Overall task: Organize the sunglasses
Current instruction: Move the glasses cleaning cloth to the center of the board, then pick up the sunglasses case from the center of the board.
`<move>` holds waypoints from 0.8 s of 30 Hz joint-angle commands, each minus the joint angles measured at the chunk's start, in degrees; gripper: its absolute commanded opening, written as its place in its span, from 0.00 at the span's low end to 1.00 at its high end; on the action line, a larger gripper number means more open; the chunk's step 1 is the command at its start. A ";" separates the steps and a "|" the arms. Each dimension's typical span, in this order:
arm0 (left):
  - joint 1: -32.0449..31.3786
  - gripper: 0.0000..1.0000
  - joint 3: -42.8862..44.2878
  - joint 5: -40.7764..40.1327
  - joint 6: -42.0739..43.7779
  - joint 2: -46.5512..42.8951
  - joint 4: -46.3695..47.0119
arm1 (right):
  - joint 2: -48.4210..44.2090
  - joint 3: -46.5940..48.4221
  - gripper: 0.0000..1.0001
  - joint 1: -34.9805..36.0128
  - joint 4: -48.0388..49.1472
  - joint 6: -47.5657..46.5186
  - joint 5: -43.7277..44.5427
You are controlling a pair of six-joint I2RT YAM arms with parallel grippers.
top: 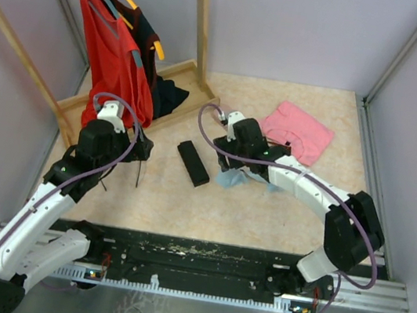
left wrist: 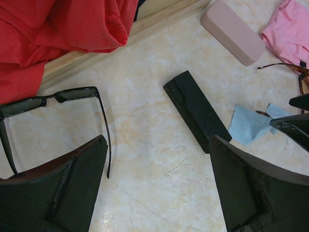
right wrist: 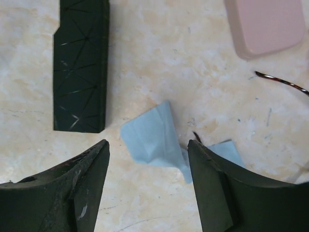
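The black-framed sunglasses [left wrist: 58,96] lie unfolded on the floor by the red garment, just left of my left gripper [left wrist: 157,140]. That gripper is open over bare floor. Of the reddish-brown sunglasses [right wrist: 282,82] only a thin temple shows, right of my right gripper [right wrist: 148,142]; the left wrist view has them [left wrist: 289,67] at its right edge. My right gripper hangs open over a crumpled light-blue cloth [right wrist: 154,137] with nothing between its fingers. The black case [right wrist: 79,63] lies shut to its upper left and the pink case [right wrist: 270,24] to its upper right.
A wooden clothes rack [top: 202,20] with a red garment [top: 113,54] on a hanger stands at the back left; its base rail [left wrist: 145,26] runs close to the black sunglasses. A pink cloth [top: 300,131] lies at the back right. Grey walls enclose the floor.
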 commanded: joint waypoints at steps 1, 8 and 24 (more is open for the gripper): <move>0.50 0.92 -0.22 0.13 0.27 -0.78 1.44 | 2.47 3.39 0.67 3.48 1.55 0.21 -3.29; 0.73 0.92 -0.21 0.83 0.25 -0.36 1.55 | 6.27 2.21 0.71 7.05 6.31 6.40 -3.31; 1.67 0.92 -0.35 1.51 0.15 -0.52 1.79 | 19.31 12.20 0.88 8.30 5.93 4.21 -5.52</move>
